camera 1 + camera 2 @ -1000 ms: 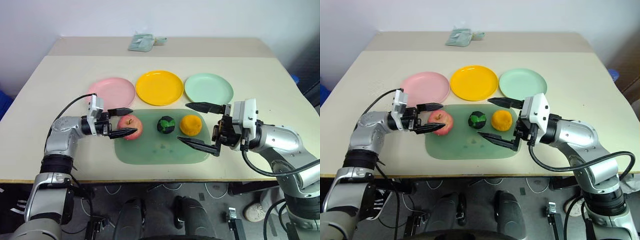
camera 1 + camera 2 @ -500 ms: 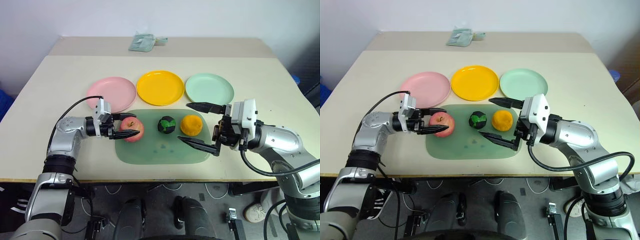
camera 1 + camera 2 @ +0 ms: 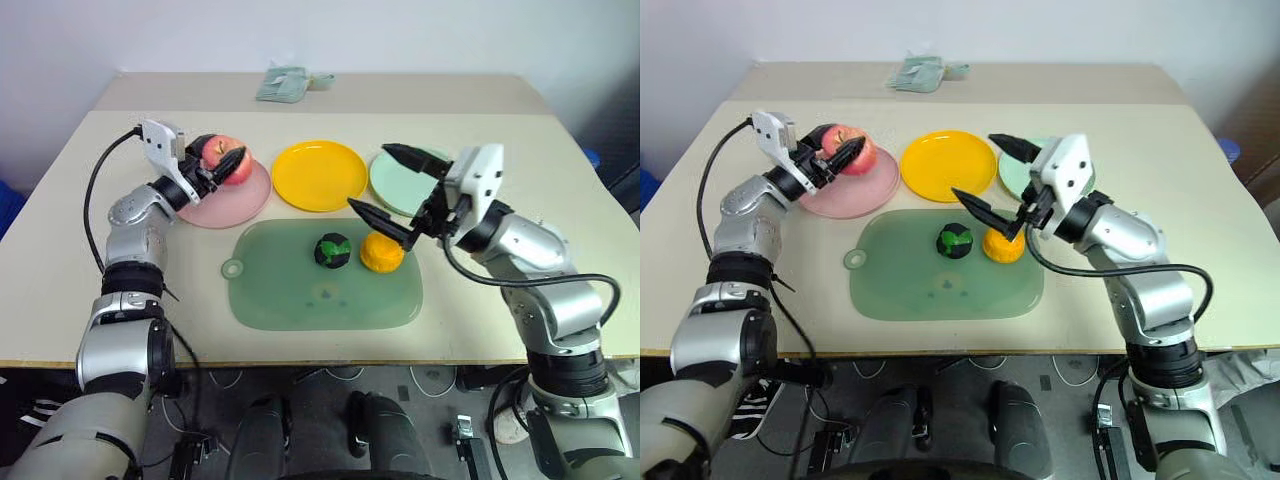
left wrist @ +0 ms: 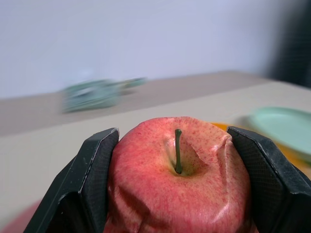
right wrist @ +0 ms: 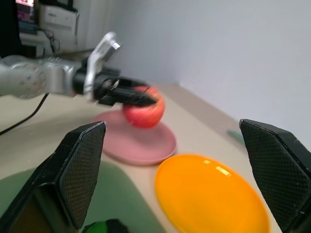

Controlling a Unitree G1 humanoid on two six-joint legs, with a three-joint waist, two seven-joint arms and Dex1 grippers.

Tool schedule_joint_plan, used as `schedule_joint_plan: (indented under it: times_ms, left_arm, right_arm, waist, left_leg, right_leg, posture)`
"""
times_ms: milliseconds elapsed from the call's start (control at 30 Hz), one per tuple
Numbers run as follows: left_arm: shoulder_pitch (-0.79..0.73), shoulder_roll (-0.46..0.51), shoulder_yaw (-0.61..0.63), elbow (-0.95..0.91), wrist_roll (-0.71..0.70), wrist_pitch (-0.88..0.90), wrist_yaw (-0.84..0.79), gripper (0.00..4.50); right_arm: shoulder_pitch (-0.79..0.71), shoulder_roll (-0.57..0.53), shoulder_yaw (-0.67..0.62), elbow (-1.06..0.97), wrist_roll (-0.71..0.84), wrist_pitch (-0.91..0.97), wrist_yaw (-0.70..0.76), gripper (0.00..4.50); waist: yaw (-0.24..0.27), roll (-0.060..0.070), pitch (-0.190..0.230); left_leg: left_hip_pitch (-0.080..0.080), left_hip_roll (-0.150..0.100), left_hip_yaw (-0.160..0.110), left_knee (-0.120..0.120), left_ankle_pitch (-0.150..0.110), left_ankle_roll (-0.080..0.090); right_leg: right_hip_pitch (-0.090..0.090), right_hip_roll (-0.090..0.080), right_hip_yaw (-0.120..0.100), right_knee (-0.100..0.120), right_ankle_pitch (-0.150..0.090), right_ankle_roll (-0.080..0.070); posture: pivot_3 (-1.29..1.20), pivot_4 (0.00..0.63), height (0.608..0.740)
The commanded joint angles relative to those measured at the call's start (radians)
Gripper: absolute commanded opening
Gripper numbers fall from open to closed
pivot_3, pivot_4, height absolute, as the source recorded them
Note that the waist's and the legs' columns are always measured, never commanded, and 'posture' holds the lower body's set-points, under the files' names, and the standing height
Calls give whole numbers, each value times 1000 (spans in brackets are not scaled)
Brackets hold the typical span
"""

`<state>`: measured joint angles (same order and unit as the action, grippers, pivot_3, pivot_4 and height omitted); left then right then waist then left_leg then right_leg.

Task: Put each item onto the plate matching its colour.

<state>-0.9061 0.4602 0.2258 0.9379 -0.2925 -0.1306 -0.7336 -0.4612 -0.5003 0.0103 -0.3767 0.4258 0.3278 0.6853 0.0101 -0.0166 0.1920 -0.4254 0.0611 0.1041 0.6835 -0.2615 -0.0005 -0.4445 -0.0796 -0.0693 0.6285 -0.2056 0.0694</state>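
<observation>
My left gripper (image 3: 228, 163) is shut on the pinkish-red apple (image 3: 226, 160), holding it just above the pink plate (image 3: 215, 207). In the left wrist view the apple (image 4: 177, 187) sits squeezed between both black fingers (image 4: 85, 187). On the green mat, the dark green-and-black ball (image 3: 332, 250) and the orange fruit (image 3: 382, 252) lie side by side. My right gripper (image 3: 370, 176) stands open in the air above the orange fruit, in front of the mint green plate (image 3: 395, 188), and holds nothing. The yellow plate (image 3: 320, 175) is bare. The right wrist view shows the apple (image 5: 144, 110) over the pink plate (image 5: 141, 144).
The large green mat (image 3: 320, 295) lies near the table's front edge. A pale green cloth (image 3: 282, 85) sits at the far edge. Bare table surface lies to the left and right of the plates.
My left gripper shut on the apple, lifted it off the mat and carried it back and left over the pink plate. My right gripper rose and moved toward the plates, staying open.
</observation>
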Motion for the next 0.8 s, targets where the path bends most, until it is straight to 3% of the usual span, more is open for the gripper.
schedule_joint_plan:
  times_ms: [33, 167, 267, 467, 600, 800]
  left_arm:
    - [-34, 6, 14, 72, 45, -74, 111, 3008]
    - [-45, -5, 15, 118, 54, -88, 135, 3008]
    - [-49, 3, 25, 126, 40, -86, 108, 4375]
    - [-37, 58, 9, 86, 51, -134, 5, 4448]
    - [-29, 107, 34, 22, -26, -96, -199, 4448]
    - [163, 197, -13, -371, -289, 363, -726, 4448]
  right_arm:
    - [-26, 2, -4, -8, -13, -18, -1, 4500]
    - [-26, -3, -7, -8, -16, -10, 7, 4500]
    - [-23, -10, -11, -11, -14, -4, 13, 4500]
    - [-13, -25, -2, -22, -4, 49, 22, 4500]
    - [-21, -34, -5, -20, 46, 153, 30, 4500]
    - [-37, -52, -19, -24, 116, 290, 38, 4500]
  waist:
    - [0, 0, 0]
    - [3, 0, 0]
    - [1, 0, 0]
    - [-2, 0, 0]
    - [-4, 0, 0]
    - [-11, 0, 0]
  left_leg:
    - [0, 0, 0, 0, 0, 0]
    - [0, 0, 0, 0, 0, 0]
    - [0, 0, 0, 0, 0, 0]
    - [0, 0, 0, 0, 0, 0]
    - [0, 1, 0, 0, 0, 0]
    - [0, 1, 0, 0, 0, 0]
  right_leg:
    - [0, 0, 0, 0, 0, 0]
    - [0, 0, 0, 0, 0, 0]
    - [0, 0, 0, 0, 0, 0]
    - [0, 0, 0, 0, 0, 0]
    - [0, 0, 0, 0, 0, 0]
    - [0, 0, 0, 0, 0, -1]
  posture:
    - [0, 150, 740]
    - [0, 150, 740]
    - [0, 150, 740]
    - [0, 150, 740]
    - [0, 150, 740]
    - [0, 150, 740]
